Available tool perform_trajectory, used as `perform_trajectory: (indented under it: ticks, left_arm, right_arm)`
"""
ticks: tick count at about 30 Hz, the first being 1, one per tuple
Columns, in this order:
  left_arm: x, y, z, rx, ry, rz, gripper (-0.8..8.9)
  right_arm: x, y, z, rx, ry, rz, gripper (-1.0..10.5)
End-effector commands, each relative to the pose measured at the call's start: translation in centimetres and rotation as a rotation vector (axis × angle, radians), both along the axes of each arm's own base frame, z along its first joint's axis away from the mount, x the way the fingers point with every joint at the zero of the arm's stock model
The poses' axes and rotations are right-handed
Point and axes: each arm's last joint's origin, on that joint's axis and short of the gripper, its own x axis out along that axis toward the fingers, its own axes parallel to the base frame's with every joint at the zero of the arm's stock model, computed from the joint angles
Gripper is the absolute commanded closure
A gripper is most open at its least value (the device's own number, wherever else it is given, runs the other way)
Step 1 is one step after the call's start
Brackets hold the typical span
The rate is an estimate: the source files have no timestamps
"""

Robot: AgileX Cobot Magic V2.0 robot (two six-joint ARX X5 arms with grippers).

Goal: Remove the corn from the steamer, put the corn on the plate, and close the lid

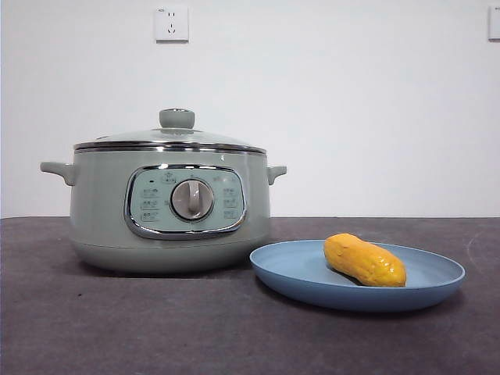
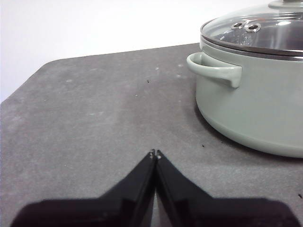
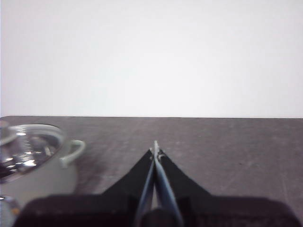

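Yellow corn [image 1: 364, 260] lies on the plate [image 1: 289, 269] beside the lidded steamer [image 1: 101, 211]; both claws closed, empty; nothing remains for you.

Steamer [image 1: 168, 211] panel: icons around the dial too small to read. Lid [image 1: 170, 139] seated on the steamer; interior not legible through the glass in the front view. Left wrist view: steamer [image 2: 255, 109] cut by the picture's edge, only one handle [image 2: 215, 70] shown; lid [image 2: 258, 30] knob mostly cropped. Right wrist view: steamer [image 3: 33, 165] cut off and blurred. Second wall outlet [image 1: 494, 22], far from the steamer, clipped at the edge.
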Motion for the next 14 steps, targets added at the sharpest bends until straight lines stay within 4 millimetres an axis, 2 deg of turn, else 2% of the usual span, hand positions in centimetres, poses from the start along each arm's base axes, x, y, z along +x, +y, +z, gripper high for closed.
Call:
perform_trajectory:
  ticks: [1,6,14]
  left_arm:
    - [0.1,0.0,-0.4,-0.007,0.006,0.007,8.17]
    - [0.1,0.0,-0.4,-0.007,0.006,0.006,8.17]
    - [0.1,0.0,-0.4,-0.007,0.006,0.007,8.17]
  right_arm:
    - [0.5,-0.2,-3.5,0.017,0.026,-0.065,9.5]
    - [0.7,-0.4,-7.6,0.055,0.046,-0.143,9.5]
    - [1.0,-0.3,-10.9,0.095,0.103,-0.15,9.5]
